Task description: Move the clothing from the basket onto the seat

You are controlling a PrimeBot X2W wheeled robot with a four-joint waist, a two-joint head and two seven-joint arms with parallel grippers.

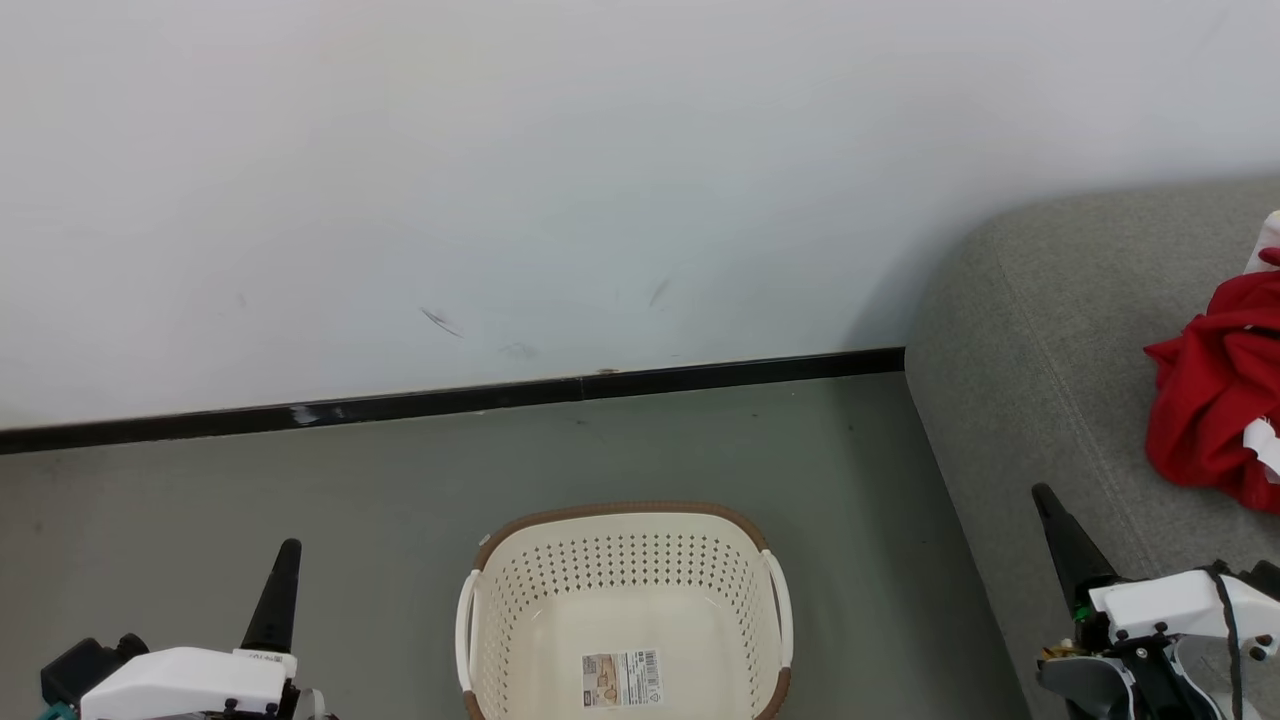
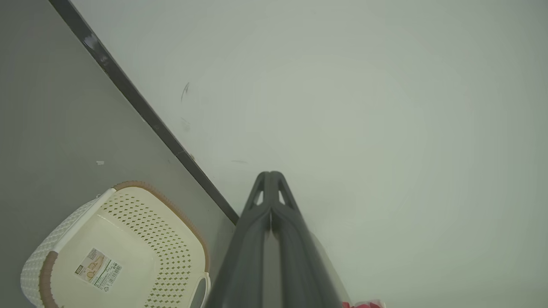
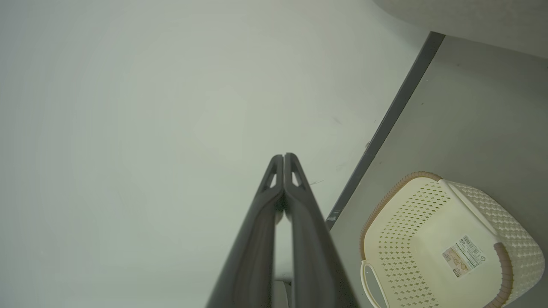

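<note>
Head view gives me clothing (image 1: 1215, 400) on seat (image 1: 1020, 330) ahead-right of my right claw (image 3: 283, 157), cut by frame edge, wrist views show it and left claw (image 2: 270, 174) pinched shut

Dark claws (image 1: 289, 548), white casings (image 1: 1180, 605)

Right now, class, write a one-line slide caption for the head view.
Empty basket on the floor beside the grey seat, where the red clothing lies heaped; left tool and right tool shut.

Pale wall (image 1: 600, 150), faint scuffs (image 1: 440, 321); black skirting (image 1: 450, 400) at base; grey floor (image 1: 300, 480)
</note>
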